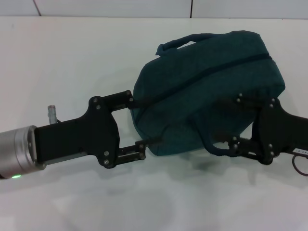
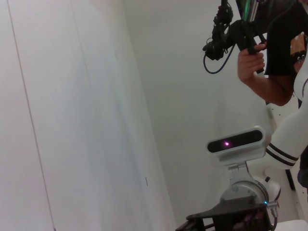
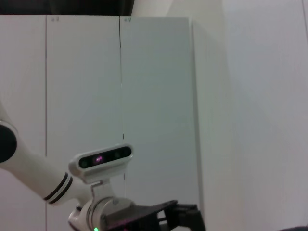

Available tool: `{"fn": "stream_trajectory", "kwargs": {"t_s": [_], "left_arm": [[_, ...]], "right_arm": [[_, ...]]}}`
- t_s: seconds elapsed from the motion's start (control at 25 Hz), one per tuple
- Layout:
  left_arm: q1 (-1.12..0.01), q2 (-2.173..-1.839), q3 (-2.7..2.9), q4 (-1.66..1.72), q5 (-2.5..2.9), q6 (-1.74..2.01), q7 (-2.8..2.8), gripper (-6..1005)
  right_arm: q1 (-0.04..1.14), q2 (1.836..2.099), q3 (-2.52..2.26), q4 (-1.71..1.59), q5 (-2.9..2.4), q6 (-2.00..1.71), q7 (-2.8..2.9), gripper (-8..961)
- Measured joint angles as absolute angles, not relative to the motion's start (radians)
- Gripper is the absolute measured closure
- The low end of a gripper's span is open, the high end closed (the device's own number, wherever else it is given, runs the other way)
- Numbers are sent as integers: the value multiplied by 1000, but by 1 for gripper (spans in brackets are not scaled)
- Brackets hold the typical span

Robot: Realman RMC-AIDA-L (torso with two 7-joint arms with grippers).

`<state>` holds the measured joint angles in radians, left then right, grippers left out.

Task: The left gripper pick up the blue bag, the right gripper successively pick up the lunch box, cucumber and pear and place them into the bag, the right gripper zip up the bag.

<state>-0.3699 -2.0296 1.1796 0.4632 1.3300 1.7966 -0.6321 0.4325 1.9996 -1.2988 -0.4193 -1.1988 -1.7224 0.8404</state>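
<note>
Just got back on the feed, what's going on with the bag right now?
The blue bag lies on the white table, apparently closed, with no lunch box, cucumber or pear in view. The left gripper, open, has its fingers at the bag's left end, one by its dark seam, one at its lower edge. The right gripper, also open, is at the bag's near right side by the loop handle. Neither visibly holds the bag. The wrist views show walls and the robot's arms, and the left one also shows a person holding a device.
</note>
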Motion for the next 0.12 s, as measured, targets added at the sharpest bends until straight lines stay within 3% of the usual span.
{"fn": "stream_trajectory", "kwargs": {"t_s": [0.12], "left_arm": [[-370, -2029, 1180, 463, 1330, 1796, -632, 350]], "right_arm": [[432, 1999, -1297, -426, -1224, -1723, 836, 364]]}}
